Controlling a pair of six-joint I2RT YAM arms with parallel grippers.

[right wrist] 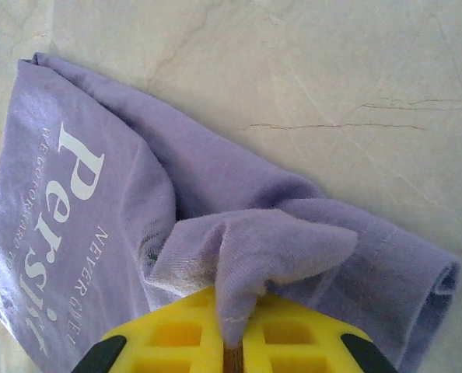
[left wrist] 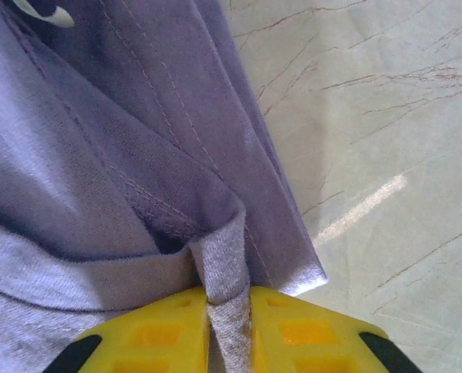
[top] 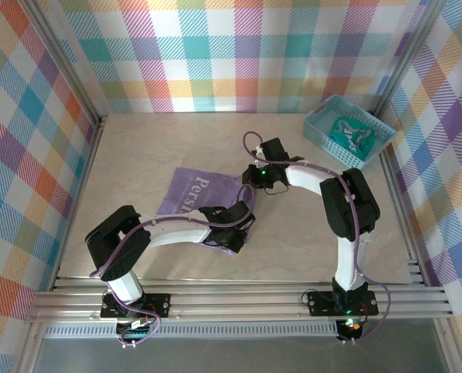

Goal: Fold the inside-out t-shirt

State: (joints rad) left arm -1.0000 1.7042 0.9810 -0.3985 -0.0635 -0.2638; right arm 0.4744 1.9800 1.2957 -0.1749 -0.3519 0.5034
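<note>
The lavender t-shirt (top: 194,190) lies on the pale, marble-patterned desk (top: 153,148) near its middle, between the two arms and a little to the left, gathered into a compact, roughly rectangular bundle with large white lettering facing up. The left fingers (top: 236,233) are down at the bundle's near right corner. In the left wrist view the yellow left fingers (left wrist: 190,320) stand almost closed, with a narrow grey-lavender strip of hemmed fabric pinched upright between them. Stitched folds of the t-shirt (left wrist: 138,140) spread above it, and bare desk (left wrist: 371,116) lies to the right. The right fingers (top: 256,179) sit at the bundle's far right corner. In the right wrist view the yellow right fingers (right wrist: 206,325) are likewise nearly closed, clamped on a bunched peak of cloth that rises from the t-shirt (right wrist: 99,194) and droops over to the right. The printed lettering runs down the left side of that view, and a rolled sleeve opening shows at the right edge. A small teal basket (top: 322,123) stands in the far right corner of the desk, well apart from the t-shirt, with a teal-green garment (top: 351,134) with white markings inside it. Plaid panels (top: 239,47) wall the desk on three sides.
</note>
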